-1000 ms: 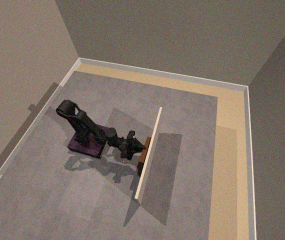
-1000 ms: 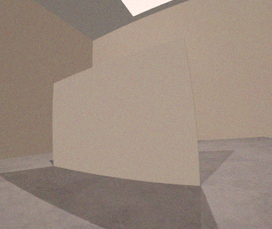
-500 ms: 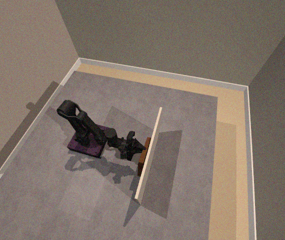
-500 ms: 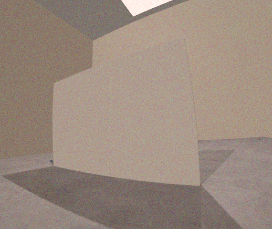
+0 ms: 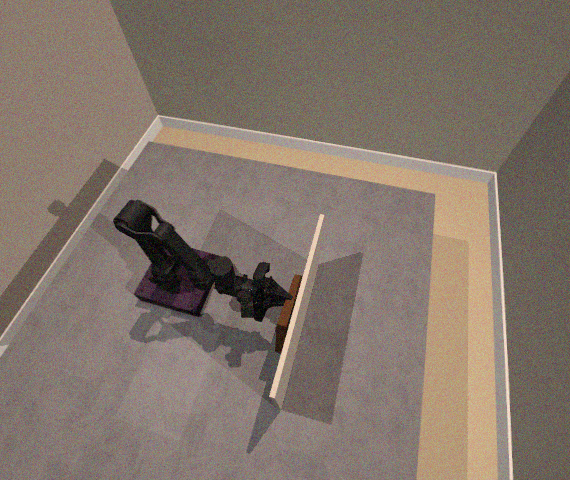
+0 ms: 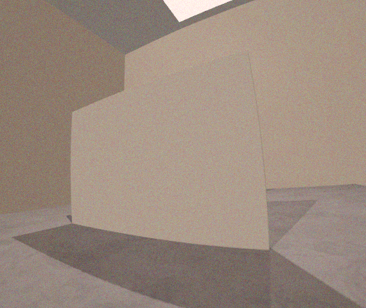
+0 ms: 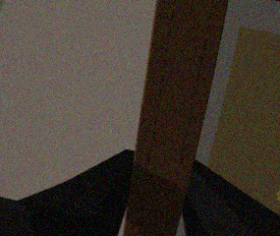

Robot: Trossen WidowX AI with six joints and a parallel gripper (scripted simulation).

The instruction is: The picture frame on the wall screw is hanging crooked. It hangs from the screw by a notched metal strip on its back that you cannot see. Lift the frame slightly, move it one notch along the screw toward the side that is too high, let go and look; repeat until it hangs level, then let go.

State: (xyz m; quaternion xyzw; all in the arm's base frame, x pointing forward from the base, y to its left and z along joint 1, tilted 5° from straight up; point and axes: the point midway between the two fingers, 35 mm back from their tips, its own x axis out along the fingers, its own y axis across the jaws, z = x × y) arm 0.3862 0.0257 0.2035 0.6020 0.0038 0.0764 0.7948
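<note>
Before you stands the pale upright panel (image 5: 303, 294) (image 6: 169, 159); the brown picture frame (image 5: 281, 330) (image 7: 181, 84) is at its arm-side face. Your gripper (image 5: 289, 297) (image 7: 161, 197), nearly closed, has the frame's brown bar pinched between its fingers.

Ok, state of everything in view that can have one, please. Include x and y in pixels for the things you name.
Gripper (image 5: 290, 297) (image 7: 159, 197): closed on the frame's brown bar.
Frame (image 5: 280, 330) (image 7: 179, 84): gripped, on the arm's side of the panel; level or crooked, cannot tell.
Arm (image 5: 184, 255): reaching toward the panel.
Panel (image 5: 298, 307) (image 6: 169, 159): upright.
</note>
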